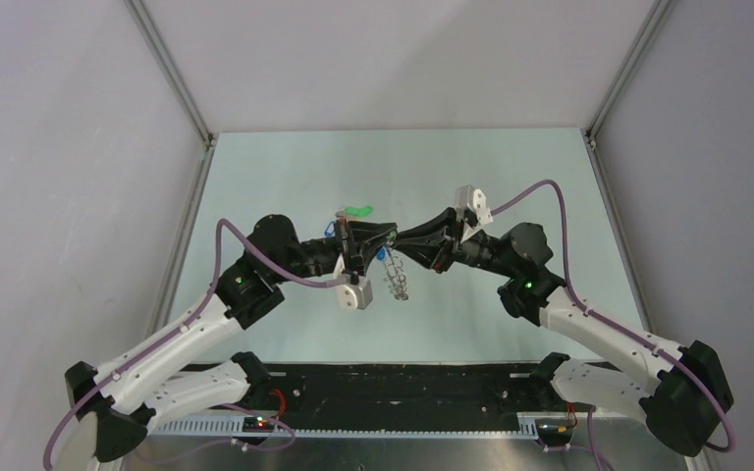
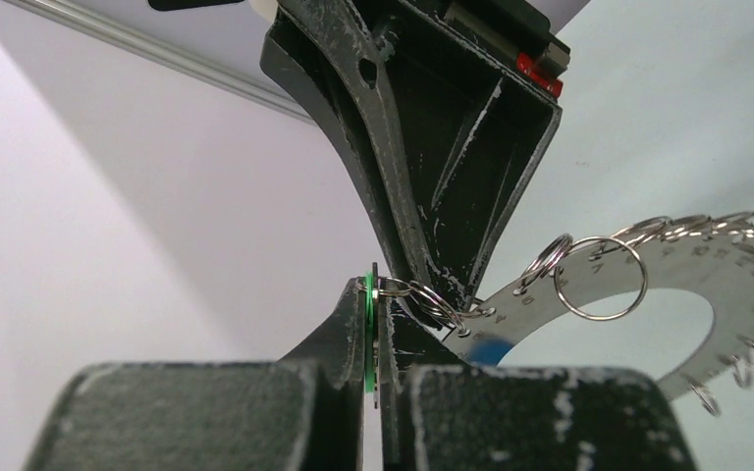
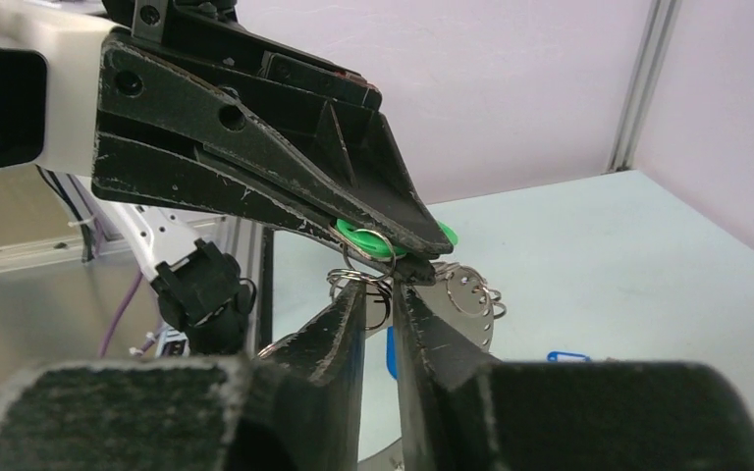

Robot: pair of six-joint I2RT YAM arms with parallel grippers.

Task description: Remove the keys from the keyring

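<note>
My left fingers [image 2: 370, 294] are closed flat on a green-tagged key [image 3: 368, 238]. Its tag is clamped edge-on between the pads with no gap showing. My right fingers [image 3: 380, 299] face them tip to tip, almost shut with only a sliver between. They look to be pinching the keyring at its rim, though I cannot see the contact cleanly. Both pairs meet in the air, well above the table [image 1: 511, 177]. The keyring [image 2: 668, 285], a flat silver band, hangs just beyond and below the two sets of tips, joined to my left grip by a short run of wire loops. The other keys [image 2: 548, 260] fringe its rim as small loops, with a blue tag [image 2: 486, 350] tucked just under my right tips. Off the ring, a loose green tag [image 1: 356, 210] lies on the table beyond my left fingers, and a loose blue tag [image 3: 567, 356] beyond my right. As I judge it, the step in hand is working this one key off. To do it well, my right fingers should be the anchor, firm and motionless, while the left do the moving. I should feed the small loop round along its own coil rather than tug straight away. A straight pull would only drag the whole ring or slip the thin tag from my pads. I want small, slow turns with the tag flat in the grip, and no release until the loop clears the hole.
</note>
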